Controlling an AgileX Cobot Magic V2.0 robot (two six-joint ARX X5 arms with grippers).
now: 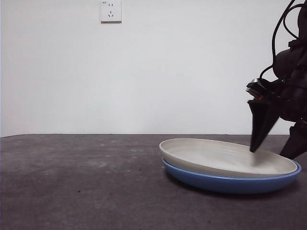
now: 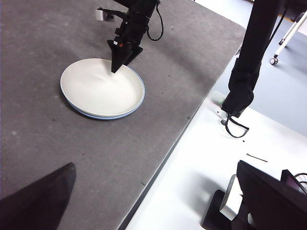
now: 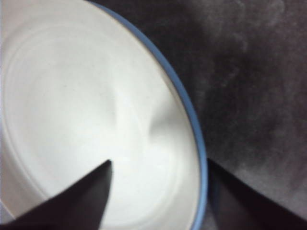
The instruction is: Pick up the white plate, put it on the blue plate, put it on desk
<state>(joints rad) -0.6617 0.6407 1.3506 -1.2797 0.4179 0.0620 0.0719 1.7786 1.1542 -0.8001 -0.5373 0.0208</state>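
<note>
White plate (image 1: 225, 155) stacked on blue plate (image 1: 230, 182); stack resting on tabletop (image 1: 76, 182).
Right end effector (image 3: 160, 165) straddles both rims, jaws spread; left end effector (image 2: 153, 191) waits, spread.

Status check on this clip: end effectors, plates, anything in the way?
Right end effector open, straddling both rims. Matte cream-white plate stacked on glossy blue plate. Left end effector waiting. No obstruction seen.
</note>
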